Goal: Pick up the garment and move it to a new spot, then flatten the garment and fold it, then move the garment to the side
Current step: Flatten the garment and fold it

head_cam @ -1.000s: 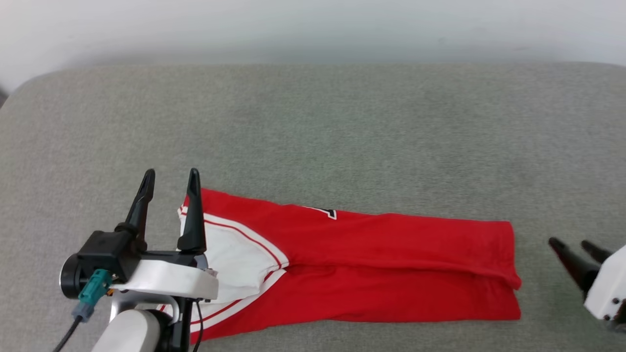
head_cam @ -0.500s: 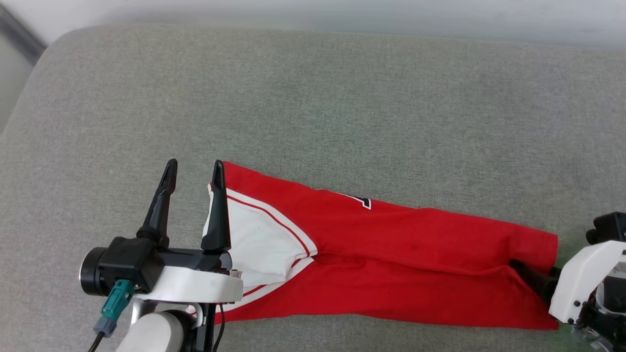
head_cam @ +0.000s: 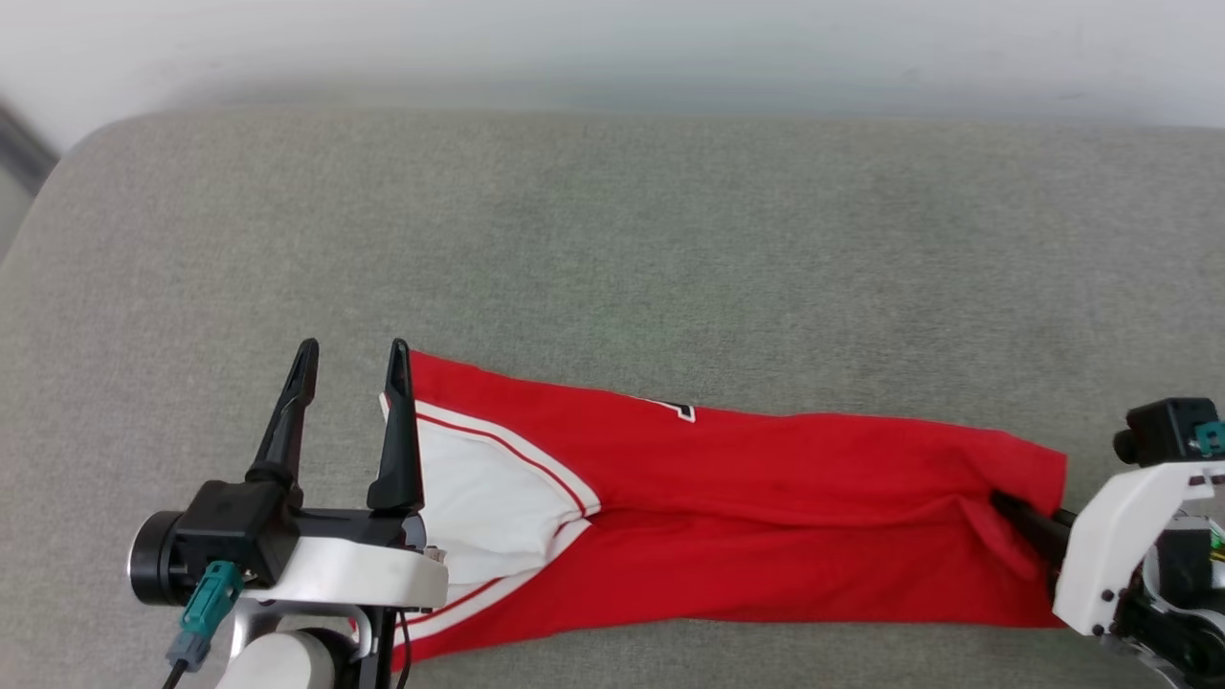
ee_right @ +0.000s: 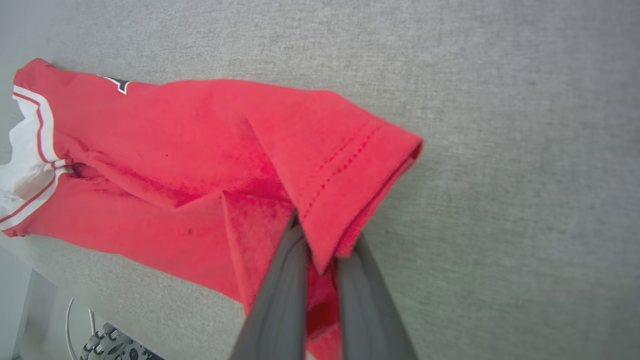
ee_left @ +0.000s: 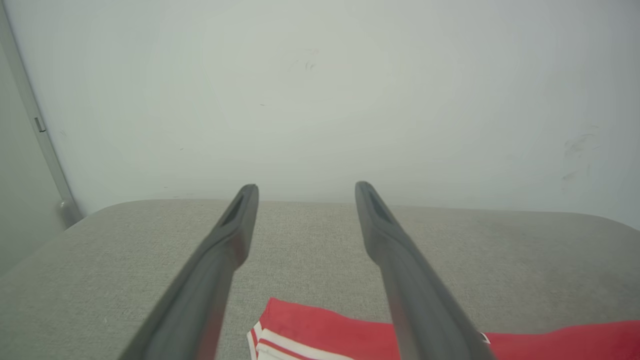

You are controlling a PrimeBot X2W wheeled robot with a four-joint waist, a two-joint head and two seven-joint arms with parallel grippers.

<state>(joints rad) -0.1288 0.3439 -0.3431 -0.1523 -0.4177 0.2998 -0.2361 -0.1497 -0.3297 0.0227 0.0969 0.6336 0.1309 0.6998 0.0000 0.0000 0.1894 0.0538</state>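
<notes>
now the garment point(ee_right: 175, 140) hem sits pinched between right jaws.

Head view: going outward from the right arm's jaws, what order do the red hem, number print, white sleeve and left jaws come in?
1. Red hem, gripped by the right gripper, far right.
2. Number print, top edge, middle.
3. White sleeve, left end.
4. Left gripper, far left.
</notes>
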